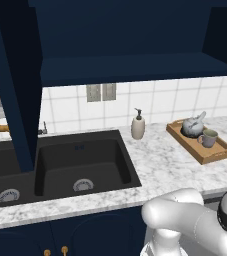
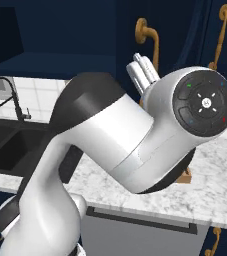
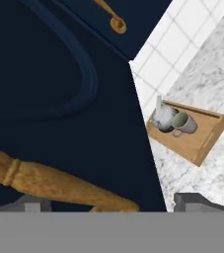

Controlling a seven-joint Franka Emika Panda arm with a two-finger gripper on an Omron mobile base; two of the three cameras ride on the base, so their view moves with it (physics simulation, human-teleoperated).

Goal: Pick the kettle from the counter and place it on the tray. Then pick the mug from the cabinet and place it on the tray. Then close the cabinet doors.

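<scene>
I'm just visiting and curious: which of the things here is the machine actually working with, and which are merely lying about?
Part of the job:
- kettle, on the tray
- mug, on the tray beside the kettle
- tray, on the counter
- cabinet door with brass handle, close before the open end effector

Just lying about:
- soap pump bottle
- black sink
- faucet

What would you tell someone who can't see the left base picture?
A wooden tray on the marble counter holds a grey kettle and a mug. Left of it stand a soap bottle and a black sink, under an open navy cabinet.
</scene>
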